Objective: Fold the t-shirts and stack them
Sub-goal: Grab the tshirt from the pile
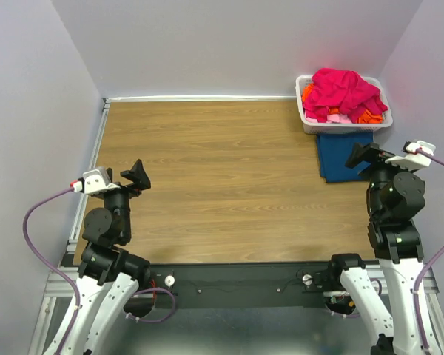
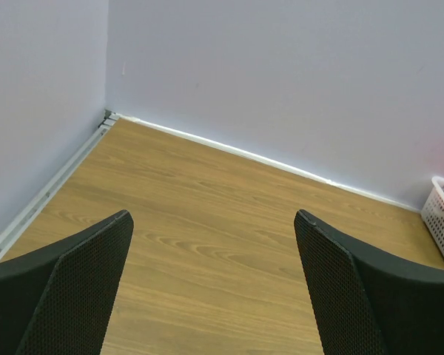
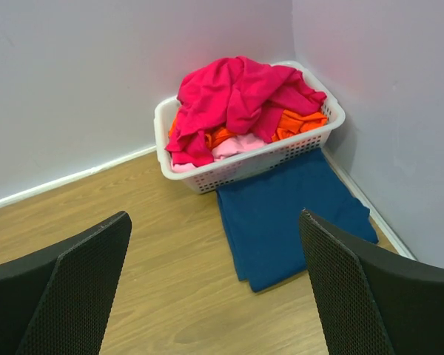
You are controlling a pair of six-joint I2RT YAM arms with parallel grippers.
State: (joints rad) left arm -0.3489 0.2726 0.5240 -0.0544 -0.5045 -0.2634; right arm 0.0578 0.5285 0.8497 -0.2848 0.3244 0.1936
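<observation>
From above, a folded dark blue cloth t-shirt (image 1: 344, 155) lies flat on the wood-grain table (image 1: 222, 177) just beside the white perforated plastic basket (image 1: 308, 120), where a crumpled magenta-pink t-shirt (image 1: 344, 89) tops an orange t-shirt (image 1: 368, 116) and a pale pink t-shirt (image 1: 333, 117): one done, I judge, the heap left. The left wrist view shows the left gripper (image 2: 212, 218) spread wide and empty. The right wrist view shows the right gripper (image 3: 214, 218) likewise agape and empty, facing the basket.

Left tool (image 1: 138, 176) jaws spread wide, right tool (image 1: 364, 156) jaws spread wide, both arms folded upright
</observation>
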